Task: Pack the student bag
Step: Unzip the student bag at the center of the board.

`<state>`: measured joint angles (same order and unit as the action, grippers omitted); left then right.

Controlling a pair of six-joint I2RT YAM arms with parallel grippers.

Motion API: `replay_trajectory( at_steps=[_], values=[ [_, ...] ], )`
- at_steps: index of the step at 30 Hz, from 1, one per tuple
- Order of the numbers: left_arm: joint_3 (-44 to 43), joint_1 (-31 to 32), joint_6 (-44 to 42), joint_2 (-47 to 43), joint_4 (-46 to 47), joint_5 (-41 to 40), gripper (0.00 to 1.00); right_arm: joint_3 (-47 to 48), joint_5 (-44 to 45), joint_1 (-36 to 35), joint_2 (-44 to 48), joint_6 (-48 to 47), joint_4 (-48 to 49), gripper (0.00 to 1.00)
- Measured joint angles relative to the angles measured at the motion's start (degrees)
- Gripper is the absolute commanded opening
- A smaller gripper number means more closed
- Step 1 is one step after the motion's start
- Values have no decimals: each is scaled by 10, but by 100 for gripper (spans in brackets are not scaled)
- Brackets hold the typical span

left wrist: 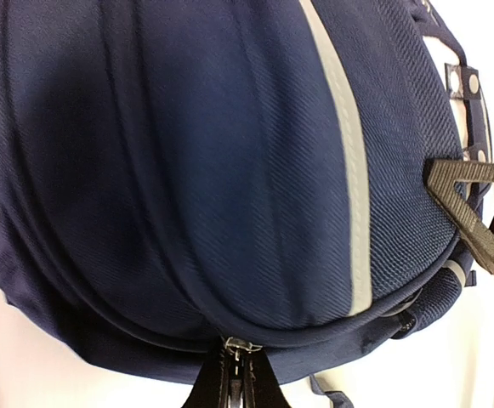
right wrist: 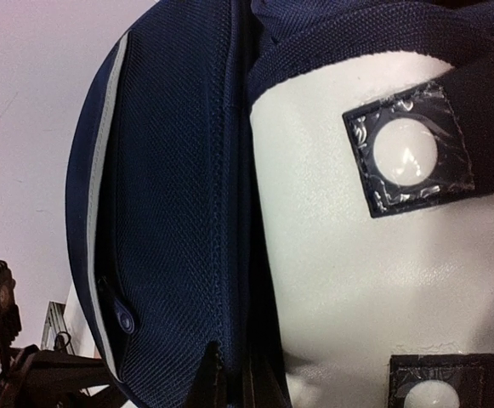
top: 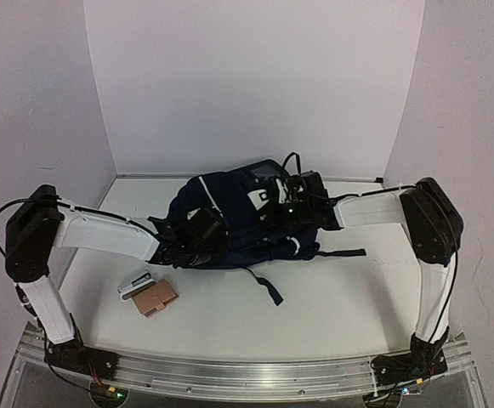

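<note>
1. Student bag (top: 229,217) lies on the table (top: 340,297) in the overhead view. It sits just ahead of the left gripper (top: 202,240) and directly under the right gripper (top: 285,204). Behind the left gripper, back toward its arm's base, a tan pouch (top: 156,297) and a small white-and-black item (top: 136,283) lie close together on the table, outside the bag. I cannot tell what the small item is.
2. From the left wrist, navy cloth with white piping (left wrist: 349,153) fills everything ahead of the tool. My left fingertips (left wrist: 217,387) are pressed together on the metal zipper pull (left wrist: 240,345) at the bag's lower seam. The zip line I can see looks shut, so nothing inside shows. The panel bulges, but I cannot say what fills it.
3. From the right wrist, the jaws are closed. They appear to pinch a fold of the student bag just ahead of the tips, where the navy panel meets the white patch (right wrist: 374,280). Dark fingers against dark cloth make that a judgement.
4. I judge the step in hand to be working the zip open, since the pouch and the small item are not yet packed. The next move calls for drawing the pull along its track while the right side keeps the cloth taut. The pull could slip from the pinch.
</note>
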<state>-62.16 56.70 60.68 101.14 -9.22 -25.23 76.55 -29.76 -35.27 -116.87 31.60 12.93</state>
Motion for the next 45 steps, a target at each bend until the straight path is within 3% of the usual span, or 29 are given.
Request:
replay_trajectory(
  at_steps=[10,19,24,27,36,45],
  values=[
    [30,-9,-55,-68,-26,19,0,1,-20,6,20,-87,-59,0],
    [46,-38,-288,-109,-6,157,0,54,-31,22,32,-271,-200,1],
    [15,-31,-372,-69,5,234,0,107,-33,38,30,-339,-293,58],
    [-7,-22,-387,-35,22,279,0,116,-37,54,40,-365,-304,75],
    [-30,-20,-388,-3,76,387,0,5,-110,61,189,-426,-322,70],
    [-31,-42,-360,-1,104,451,0,-24,-103,-21,172,-455,-308,67]
  ],
)
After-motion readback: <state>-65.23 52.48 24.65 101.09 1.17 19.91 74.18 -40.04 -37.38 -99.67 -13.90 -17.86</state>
